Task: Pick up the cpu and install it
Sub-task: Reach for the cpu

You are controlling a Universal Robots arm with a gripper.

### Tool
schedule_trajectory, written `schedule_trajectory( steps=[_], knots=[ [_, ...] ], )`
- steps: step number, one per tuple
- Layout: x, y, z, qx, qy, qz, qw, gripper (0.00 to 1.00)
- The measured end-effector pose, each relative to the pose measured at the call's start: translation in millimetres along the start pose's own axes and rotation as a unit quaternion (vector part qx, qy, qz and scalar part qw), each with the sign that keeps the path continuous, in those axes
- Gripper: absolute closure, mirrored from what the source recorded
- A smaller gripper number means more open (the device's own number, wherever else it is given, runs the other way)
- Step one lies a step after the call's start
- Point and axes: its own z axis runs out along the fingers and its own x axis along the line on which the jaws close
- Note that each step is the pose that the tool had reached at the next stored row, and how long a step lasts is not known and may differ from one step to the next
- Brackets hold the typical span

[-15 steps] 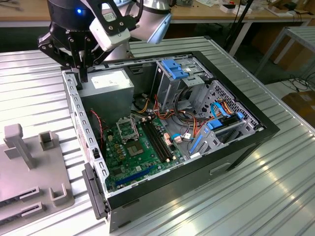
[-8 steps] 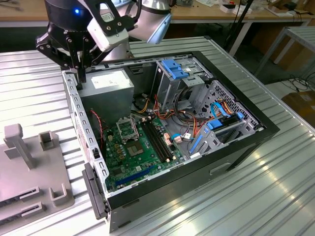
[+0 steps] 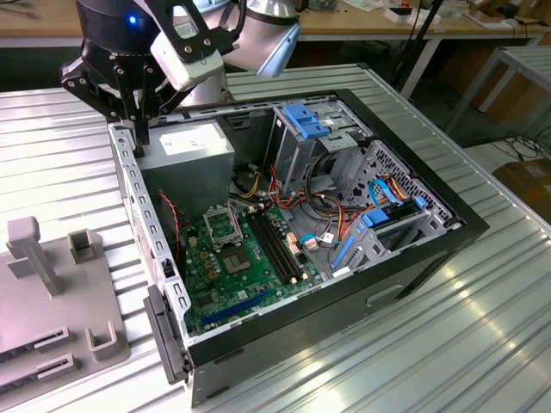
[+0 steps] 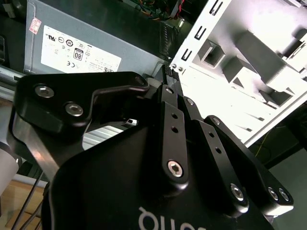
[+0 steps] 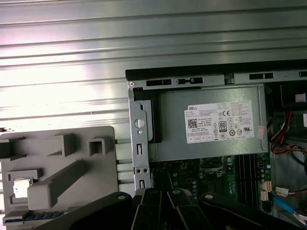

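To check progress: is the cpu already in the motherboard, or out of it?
Out. In the first wrist view the cpu lies in a recess of the grey holder, outside the computer case.

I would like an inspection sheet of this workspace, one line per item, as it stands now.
Surface: ribbed metal table, bearing an open computer case and a grey fixture.
Job's things: cpu lies in a pocket of the fixture; green motherboard sits in the case.
Clutter: nothing seen.
Gripper: the gripper hangs above the case's corner, by the power supply, apart from the cpu.
Cables: red, orange and blue cables inside the case.
Surroundings: wooden bench behind the table.
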Motion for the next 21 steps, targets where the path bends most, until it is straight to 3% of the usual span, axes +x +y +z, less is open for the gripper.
schedule_trajectory(
  steps=[13,21],
  knots=[
    [8.9,-0.7,-0.1,0.0,0.0,0.0,1.0,0.89],
    [13.3,-5.1,-0.3,0.0,0.0,0.0,1.0,0.89]
  ],
)
